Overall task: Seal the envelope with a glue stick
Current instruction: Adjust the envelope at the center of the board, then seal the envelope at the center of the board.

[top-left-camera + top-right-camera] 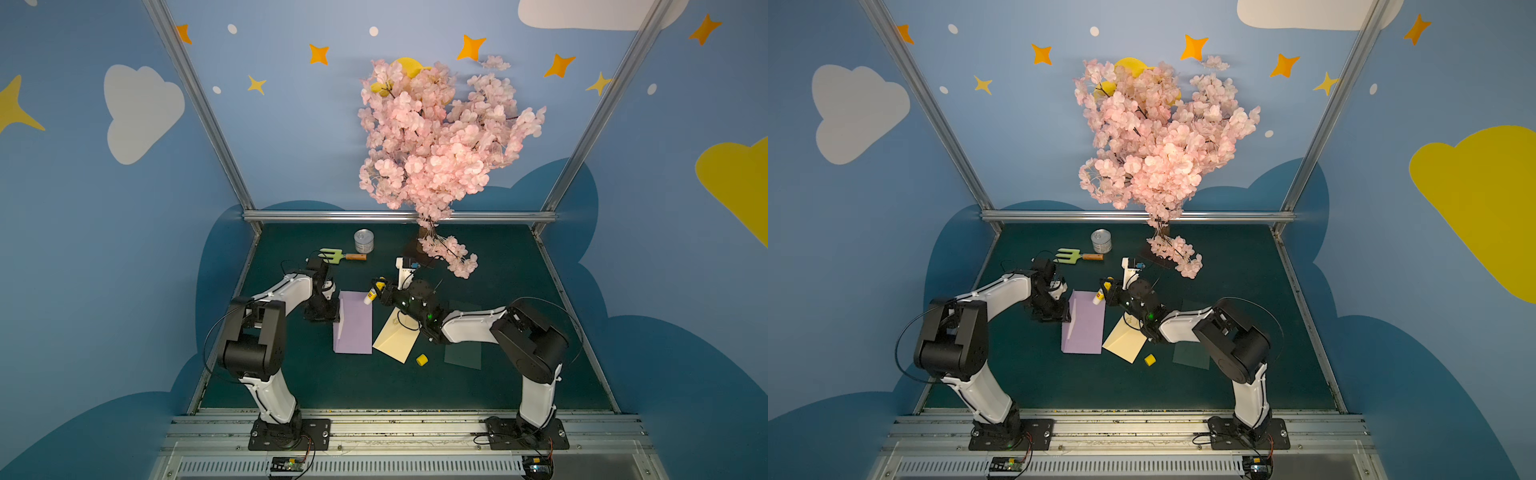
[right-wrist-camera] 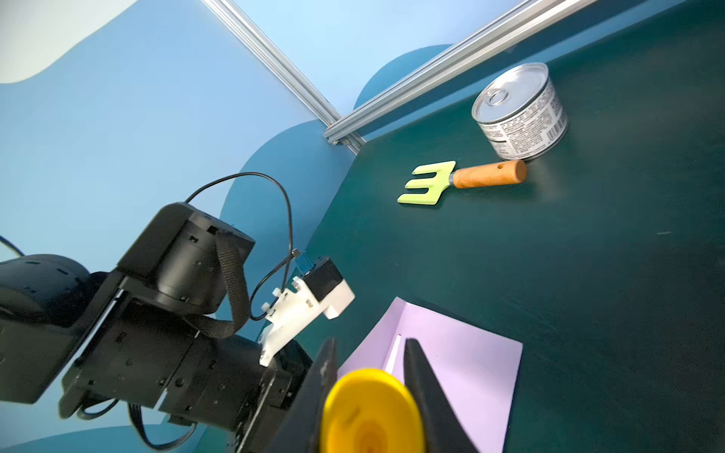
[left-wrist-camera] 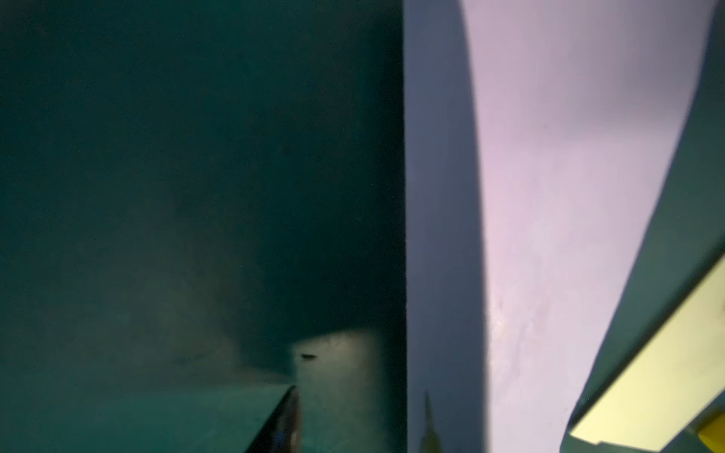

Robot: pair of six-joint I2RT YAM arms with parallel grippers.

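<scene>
Plainly, the coming move turns on one thing: the right hand (image 1: 377, 292) is clenched round the glue stick (image 1: 371, 296), and the envelope (image 1: 394, 341) lies under its tip. We see the stick tilted, pale tip down, over a corner of the lilac envelope (image 1: 353, 328). The cream envelope sits behind and below the hand, back toward its own forearm, which covers one end of it. So we judge that the hand must lower the tip onto the lilac envelope.

The cream envelope lies flat and askew, one corner pointing toward the hand. We cannot tell its long axis, or whether the flap is open, because the arm hides that part.

The right hand is much the nearer to the cream envelope. The left hand (image 1: 333, 314) rests at the lilac envelope's far edge, well apart from the cream one. In its wrist view the fingers (image 3: 288, 421) look parted, grasping nothing.

The worktop (image 1: 415, 390) is flat and dark green. Room is tight: a yellow cap (image 1: 422, 360) sits just beside the cream envelope's corner, with a dark green envelope (image 1: 463, 353) beyond it. A can (image 1: 363, 241) and a garden fork (image 1: 337, 254) lie well ahead of the hand.
</scene>
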